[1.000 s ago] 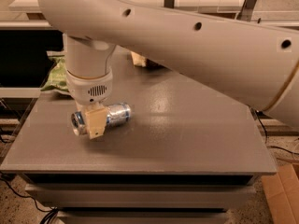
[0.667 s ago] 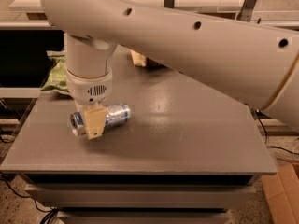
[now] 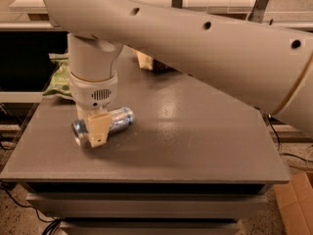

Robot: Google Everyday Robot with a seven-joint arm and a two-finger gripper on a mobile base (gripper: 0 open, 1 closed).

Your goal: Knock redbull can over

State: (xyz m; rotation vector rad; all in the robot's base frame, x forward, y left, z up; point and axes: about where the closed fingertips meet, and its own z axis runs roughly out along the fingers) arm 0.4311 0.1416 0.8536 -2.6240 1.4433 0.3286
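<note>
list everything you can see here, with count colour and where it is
slim metal redbull can: one, silver and blue, lying on its side, table's front left
flat-topped table: one, grey, centre of view
crinkly plastic snack bag: one, green, table's far left edge
foil snack bag: one, brown and yellow, back of table, mostly hidden by the arm
cardboard box: one, brown, floor, lower right
robot arm: one, white, reaching across from the right
gripper: one, tan, down at the can, in front of it
</note>
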